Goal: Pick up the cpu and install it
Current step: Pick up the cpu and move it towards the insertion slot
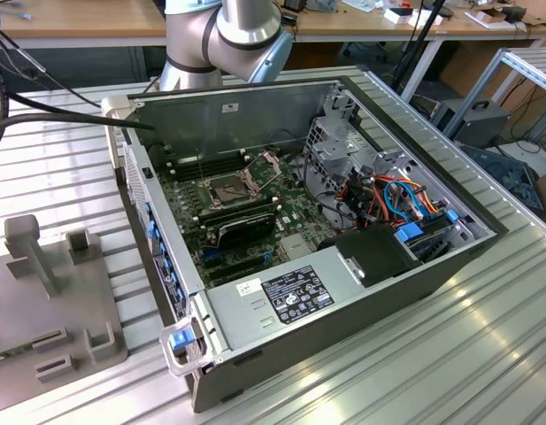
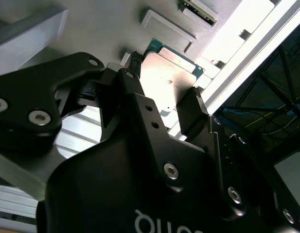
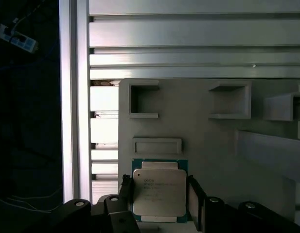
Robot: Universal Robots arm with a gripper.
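Observation:
The cpu (image 3: pixel 158 191) is a small square chip with a silvery metal face and a green rim, seen in both wrist views (image 2: pixel 169 73). It sits between the two black fingers of my gripper (image 3: pixel 159 194), over the grey fixture plate (image 3: pixel 203 145). One finger (image 3: pixel 126 189) presses on one edge and the other finger (image 3: pixel 193 194) on the opposite edge, so the gripper is shut on the chip. I cannot tell whether the chip still rests on the plate. In the exterior view the motherboard's open socket (image 1: pixel 230 188) lies inside the computer case (image 1: pixel 343 310).
The grey fixture plate (image 1: pixel 51 301) with raised blocks and slots lies at the exterior view's left on the ribbed aluminium table (image 1: pixel 485 354). The robot arm (image 1: pixel 228 35) rises behind the case. Drive cage, cables and a power supply crowd the case's right half.

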